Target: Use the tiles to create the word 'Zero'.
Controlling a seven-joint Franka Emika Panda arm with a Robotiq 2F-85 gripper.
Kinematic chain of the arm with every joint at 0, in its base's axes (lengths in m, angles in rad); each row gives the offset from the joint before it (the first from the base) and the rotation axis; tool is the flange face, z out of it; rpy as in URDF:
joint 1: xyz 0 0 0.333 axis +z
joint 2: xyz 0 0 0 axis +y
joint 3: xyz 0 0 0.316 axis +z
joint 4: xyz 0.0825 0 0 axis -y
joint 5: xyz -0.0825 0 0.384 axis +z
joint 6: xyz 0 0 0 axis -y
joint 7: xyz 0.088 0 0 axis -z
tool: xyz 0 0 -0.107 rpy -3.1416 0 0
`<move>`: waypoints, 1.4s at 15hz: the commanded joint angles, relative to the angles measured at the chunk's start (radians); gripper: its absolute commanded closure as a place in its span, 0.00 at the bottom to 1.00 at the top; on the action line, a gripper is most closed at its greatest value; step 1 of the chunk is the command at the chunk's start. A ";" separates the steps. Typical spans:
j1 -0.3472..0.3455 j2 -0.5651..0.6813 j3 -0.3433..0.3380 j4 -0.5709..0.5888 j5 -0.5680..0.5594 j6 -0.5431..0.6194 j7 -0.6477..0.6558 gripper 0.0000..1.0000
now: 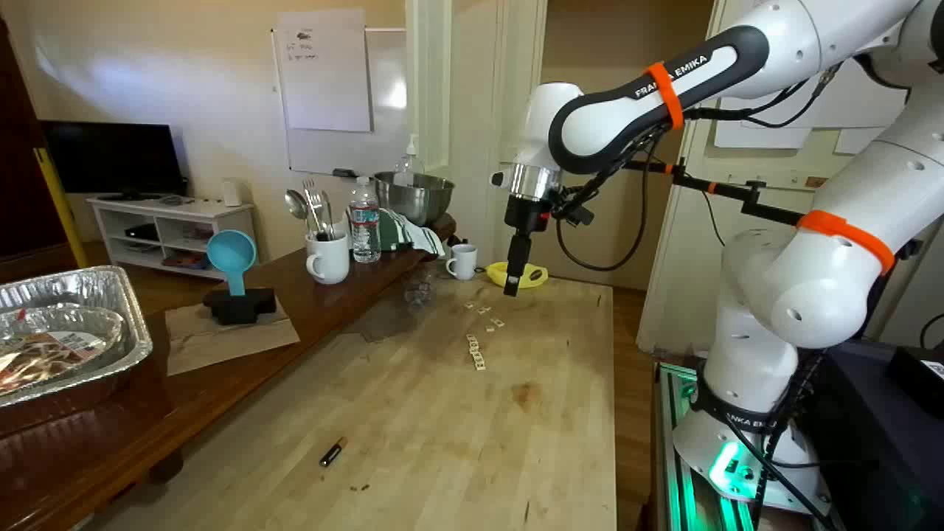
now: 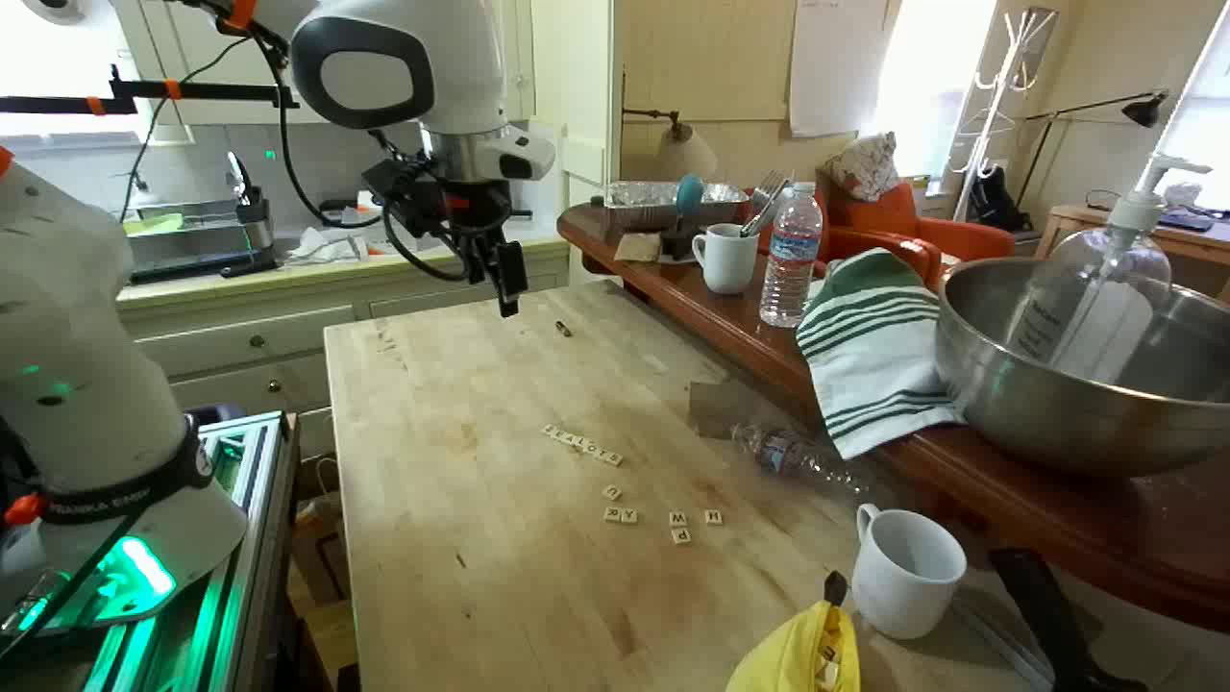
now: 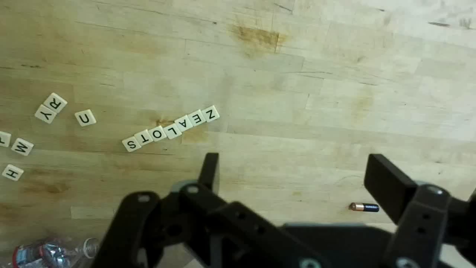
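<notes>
In the wrist view: at the lower side, a gripper [image 3: 292, 163] with jaws wide apart and nothing in its hold; between its fingers [image 3: 211, 169], a view down on the pale worktop [image 3: 282, 93]. Ahead of the gripper and to its left, seven tiles [image 3: 172, 131] in a slightly uneven row, each in touch with its neighbour, with the word ZEALOTS upside down from here. Further left of the gripper, the loose tiles [image 3: 85, 117]: a U by itself, an R [image 3: 55, 103] and a Y [image 3: 45, 114] in touch with each other, and near the edge an H [image 3: 13, 172], an M or W [image 3: 22, 146] (impossible to say which) and one cut by the frame. Just beside the right finger in the picture, a small battery [image 3: 364, 207] on the worktop. Low on the left of the gripper, a plastic bottle [image 3: 55, 253].

In an exterior view: the gripper in the air above the worktop, fingers downward. Below it in the picture, the loose tiles, and then, nearer to the camera, the row. Behind it, a yellow bag [image 1: 537, 274]; to its left, a white mug [image 1: 464, 261].

In an exterior view: the gripper high over the worktop. Lower than it, the row of tiles, the right way up, and the loose tiles, a P [image 2: 680, 535] among them. To its right, a towel [image 2: 870, 327] and a metal bowl [image 2: 1086, 423].
</notes>
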 commanded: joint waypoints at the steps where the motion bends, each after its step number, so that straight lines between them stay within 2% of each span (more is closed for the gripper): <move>1: -0.009 0.000 0.009 0.002 0.006 -0.003 -0.004 0.00; 4: -0.019 0.040 0.022 -0.007 -0.008 0.040 0.016 0.00; 6: -0.024 0.082 0.026 -0.027 -0.013 0.129 0.016 0.00; 11: -0.006 0.221 -0.009 -0.057 0.001 0.379 -0.078 0.00; 14: -0.005 0.316 -0.024 -0.050 0.005 0.483 -0.128 0.00; 15: -0.004 0.346 -0.028 -0.046 0.010 0.510 -0.145 0.08; 16: -0.003 0.373 -0.033 -0.039 0.017 0.527 -0.165 0.25; 21: -0.017 0.490 -0.023 -0.017 0.056 0.586 -0.248 0.65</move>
